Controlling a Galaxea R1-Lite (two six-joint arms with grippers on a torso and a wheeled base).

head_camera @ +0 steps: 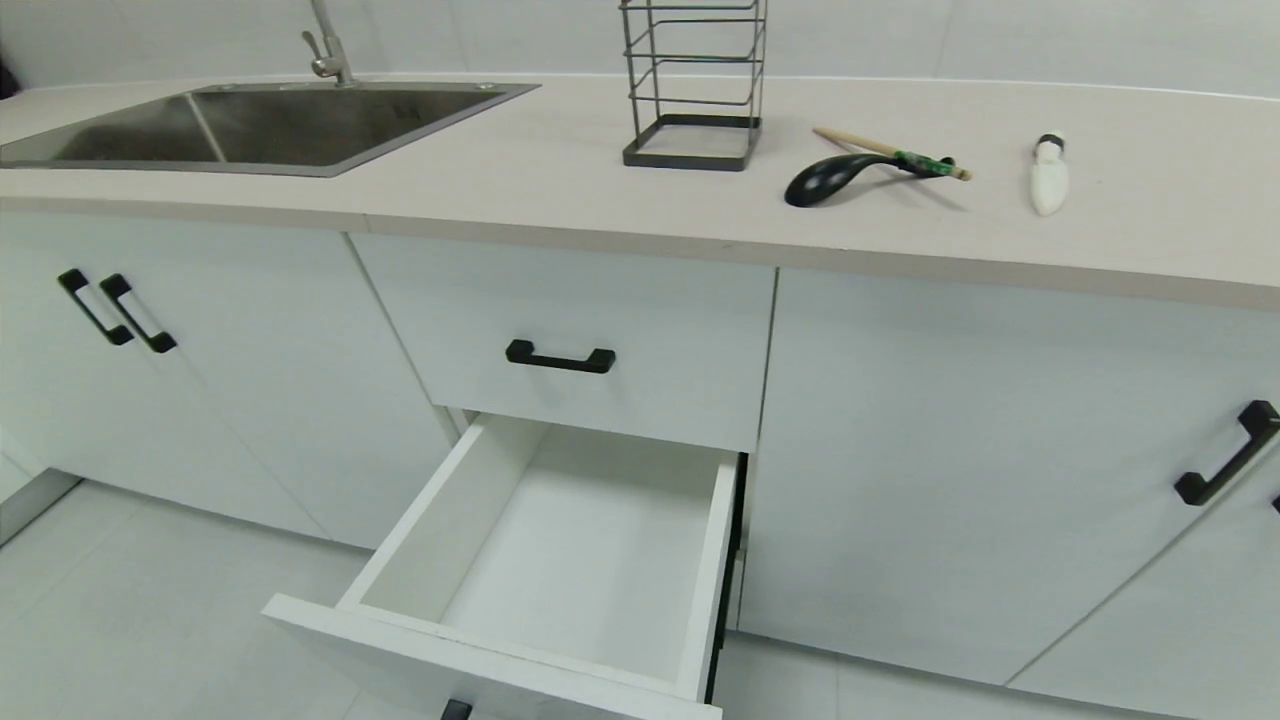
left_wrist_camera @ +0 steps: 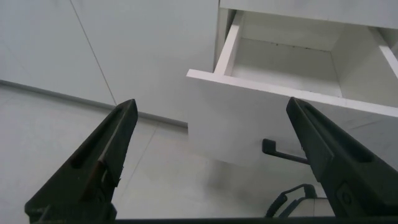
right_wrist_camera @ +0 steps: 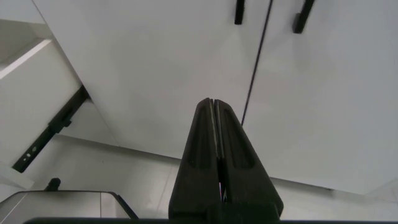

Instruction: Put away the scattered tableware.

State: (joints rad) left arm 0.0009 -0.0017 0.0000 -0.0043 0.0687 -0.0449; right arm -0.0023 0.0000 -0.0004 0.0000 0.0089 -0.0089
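Observation:
On the beige countertop (head_camera: pixel 560 200) lie a black spoon (head_camera: pixel 830 178), a pair of wooden chopsticks with green bands (head_camera: pixel 895 155) and a small white utensil with a dark tip (head_camera: pixel 1048 177). Below the counter the lower white drawer (head_camera: pixel 565 545) is pulled out and bare inside. My left gripper (left_wrist_camera: pixel 211 118) hangs open in front of that drawer (left_wrist_camera: pixel 273 106). My right gripper (right_wrist_camera: pixel 214 109) is shut with nothing between its fingers, pointing at the white cabinet doors (right_wrist_camera: pixel 186 68).
A wire rack (head_camera: pixel 695 85) stands on the counter left of the spoon. A steel sink (head_camera: pixel 260 125) with a tap is at the far left. An upper drawer with a black handle (head_camera: pixel 560 357) is closed. Cabinet doors flank the drawers; pale tiled floor lies below.

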